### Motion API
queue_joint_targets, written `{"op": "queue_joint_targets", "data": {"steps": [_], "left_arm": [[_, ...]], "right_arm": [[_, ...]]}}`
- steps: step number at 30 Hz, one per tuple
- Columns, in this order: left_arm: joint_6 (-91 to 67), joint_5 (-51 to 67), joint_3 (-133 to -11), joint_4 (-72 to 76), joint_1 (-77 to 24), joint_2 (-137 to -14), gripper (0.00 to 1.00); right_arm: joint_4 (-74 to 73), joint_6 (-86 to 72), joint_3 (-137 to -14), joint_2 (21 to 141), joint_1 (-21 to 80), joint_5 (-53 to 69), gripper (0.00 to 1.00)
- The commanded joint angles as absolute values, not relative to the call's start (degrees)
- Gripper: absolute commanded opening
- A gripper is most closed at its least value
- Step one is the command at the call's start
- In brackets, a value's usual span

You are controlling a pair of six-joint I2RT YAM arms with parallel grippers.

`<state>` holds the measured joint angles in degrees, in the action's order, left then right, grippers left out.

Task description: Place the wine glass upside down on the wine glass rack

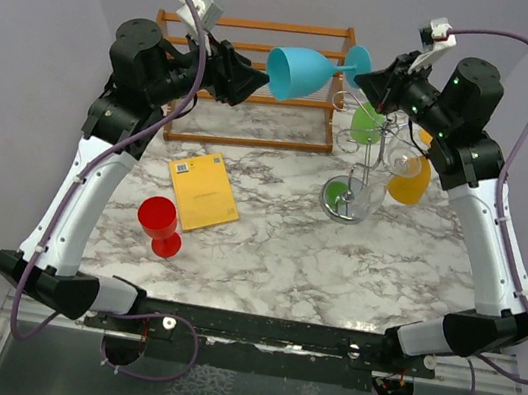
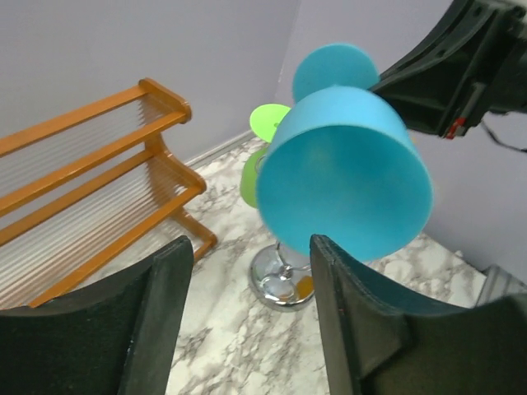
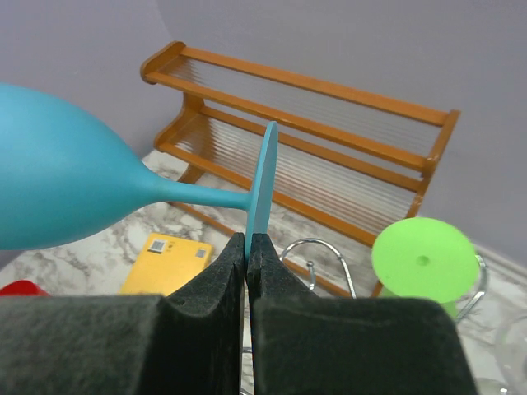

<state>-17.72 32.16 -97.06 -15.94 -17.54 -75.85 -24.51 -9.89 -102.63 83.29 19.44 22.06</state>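
A red plastic wine glass point(image 1: 160, 221) stood upright on the near left of the white marble-patterned surface point(image 1: 285, 252). Just right of it and a little farther lay a flat yellow booklet point(image 1: 203, 190).

Farther back on the right stood the silver wire wine glass rack point(image 1: 335, 194), with a shiny round disc base, a thin pole and curled arms. A green glass point(image 1: 366, 124) hung from it upside down, its foot uppermost among the wire loops. An orange glass point(image 1: 409, 184) hung on the rack's right side.

The task's light blue plastic wine glass point(image 1: 303, 72) was in the air on its side, above the far part of the surface. It was left of the wire rack's top and not on the rack. Its bowl pointed left and its foot right.

The right jaws were clamped on the thin round foot of that glass. In the right wrist view the fingers point(image 3: 206, 329) met on the disc, seen edge-on. The left jaws stood well apart at the mouth of the bowl. In the left wrist view one finger point(image 2: 362, 329) overlapped the rim, but whether it touched I cannot tell.

Along the far edge, behind the glass, stood a brown wooden slatted shelf rack point(image 1: 272, 29).
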Motion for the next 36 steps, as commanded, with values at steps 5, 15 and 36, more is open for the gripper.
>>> {"op": "queue_joint_targets", "data": {"steps": [5,15,36], "left_arm": [[-4.46,19.03,-95.23,-23.67,-17.59,-71.02,0.84],[-0.92,15.4,-92.64,-24.33,-17.56,-70.56,0.94],[0.25,17.08,-92.2,-23.66,-17.16,-71.52,0.94]], "right_arm": [[-30.65,13.79,-103.79,78.11,19.69,22.34,0.01],[-44.15,35.5,-104.58,74.07,19.77,26.87,0.01],[-57.09,65.56,-97.08,68.17,19.82,24.85,0.01]]}}
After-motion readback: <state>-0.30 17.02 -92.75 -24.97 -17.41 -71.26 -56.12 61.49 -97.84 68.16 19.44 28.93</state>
